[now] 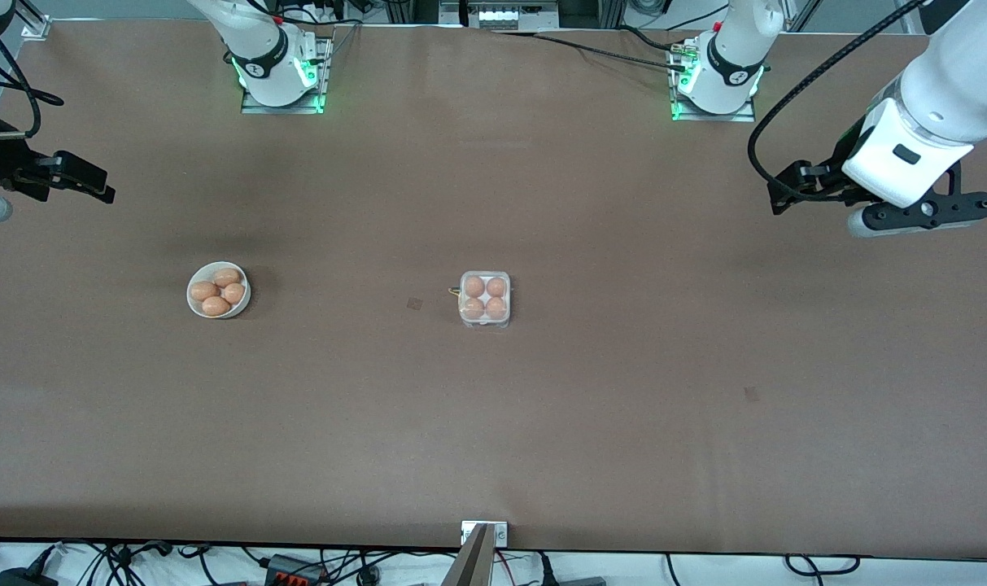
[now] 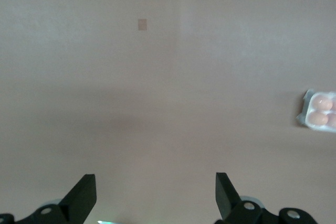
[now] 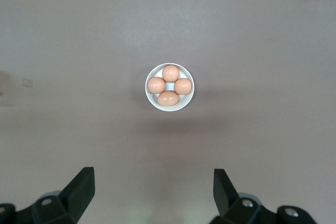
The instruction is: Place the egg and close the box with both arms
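At the centre of the front view we see the box (image 1: 485, 299) on the brown table (image 1: 493, 423), lid down, four brown eggs (image 1: 485, 297) in its cells. Left of centre sits a white bowl (image 1: 218, 289) (four more eggs in it). The left gripper (image 1: 790, 185) hangs at the frame's right edge, fingers (image 2: 84, 195) spread wide, grasping nothing. The right gripper (image 1: 94, 183) hangs at the frame's left edge, likewise spread and bare; its wrist view centres the bowl (image 3: 169, 87).
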### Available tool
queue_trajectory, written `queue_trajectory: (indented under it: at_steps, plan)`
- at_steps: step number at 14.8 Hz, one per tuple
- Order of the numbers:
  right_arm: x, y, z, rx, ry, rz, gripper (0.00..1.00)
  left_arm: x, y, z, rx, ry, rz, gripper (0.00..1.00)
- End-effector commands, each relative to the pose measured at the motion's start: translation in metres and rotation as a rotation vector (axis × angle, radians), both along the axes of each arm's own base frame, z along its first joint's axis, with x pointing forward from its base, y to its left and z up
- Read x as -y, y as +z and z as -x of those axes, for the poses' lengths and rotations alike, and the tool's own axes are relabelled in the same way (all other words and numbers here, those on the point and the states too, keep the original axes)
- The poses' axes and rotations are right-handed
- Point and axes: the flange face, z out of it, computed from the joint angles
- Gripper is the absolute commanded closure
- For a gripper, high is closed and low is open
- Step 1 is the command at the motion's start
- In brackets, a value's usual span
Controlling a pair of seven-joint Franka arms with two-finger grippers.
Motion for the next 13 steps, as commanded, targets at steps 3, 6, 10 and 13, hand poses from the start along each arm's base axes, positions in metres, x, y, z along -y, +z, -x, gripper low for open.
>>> queue_trajectory:
  at_steps: [3, 6, 10, 13]
  plan:
    - [-0.0028, 0.0040, 0.0010, 0.004, 0.011, -0.012, 0.00, -0.0134, -0.0127, 0.0153, 0.000, -0.070, 0.040, 0.00]
    - [-0.0028, 0.0040, 0.0010, 0.004, 0.009, -0.012, 0.00, -0.0215, -0.0144, 0.0132, 0.003, -0.053, 0.064, 0.00]
    - [-0.0037, 0.0040, 0.0009, 0.004, 0.012, -0.012, 0.00, -0.0207, -0.0137, 0.0133, 0.005, -0.053, 0.064, 0.00]
    - [-0.0037, 0.0040, 0.0009, 0.004, 0.012, -0.012, 0.00, -0.0207, -0.0137, 0.0133, 0.005, -0.053, 0.064, 0.00]
